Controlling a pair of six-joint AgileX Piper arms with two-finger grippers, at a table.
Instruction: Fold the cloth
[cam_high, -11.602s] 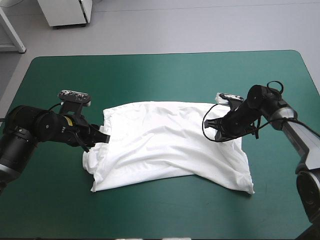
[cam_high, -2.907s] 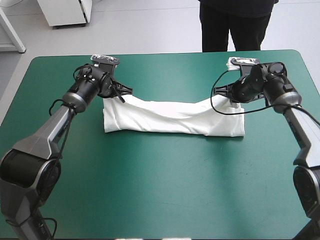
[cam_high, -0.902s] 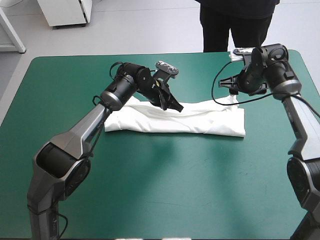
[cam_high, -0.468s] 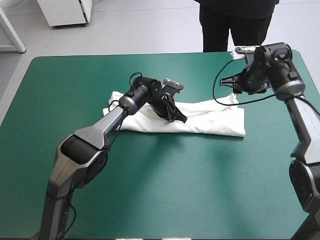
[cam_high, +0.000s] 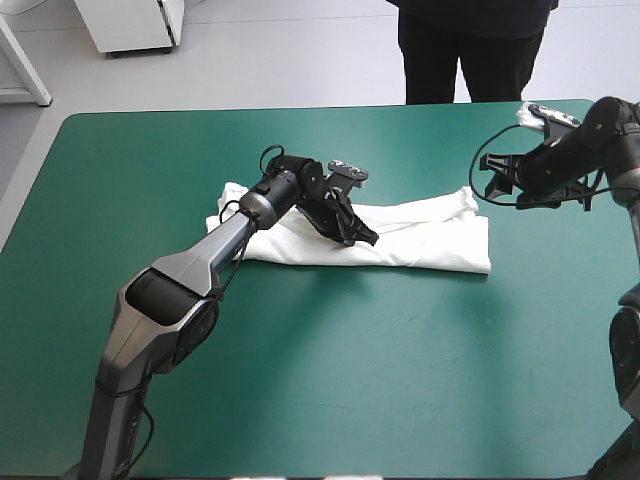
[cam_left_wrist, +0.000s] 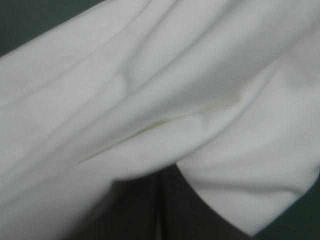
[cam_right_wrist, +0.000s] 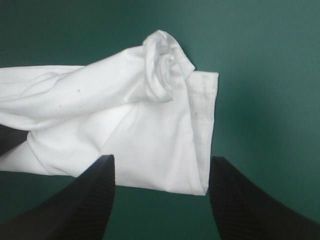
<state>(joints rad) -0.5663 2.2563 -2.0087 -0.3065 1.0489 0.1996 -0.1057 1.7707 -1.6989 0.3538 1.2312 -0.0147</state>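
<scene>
The white T-shirt (cam_high: 430, 235) lies as a long folded strip across the middle of the table, its left end still out at the left. My left gripper (cam_high: 362, 236) rests low on the strip's middle, shut on the T-shirt, a fold of which drapes over its fingers in the left wrist view (cam_left_wrist: 159, 175). White cloth (cam_left_wrist: 150, 75) fills that view. My right gripper (cam_high: 492, 186) hovers just beyond the T-shirt's right end, open and holding nothing. Its view shows the fingers apart (cam_right_wrist: 161, 158) with the bunched right end of the T-shirt (cam_right_wrist: 125, 125) ahead of them.
Bare teal-green cover (cam_high: 320, 380) stretches from the T-shirt to the table's front edge and on both sides. The right arm reaches in near the table's far right corner (cam_high: 600, 110).
My right gripper has drawn away to the right, off the T-shirt's right end. The left gripper has stayed almost still on the strip's middle after closing there.
</scene>
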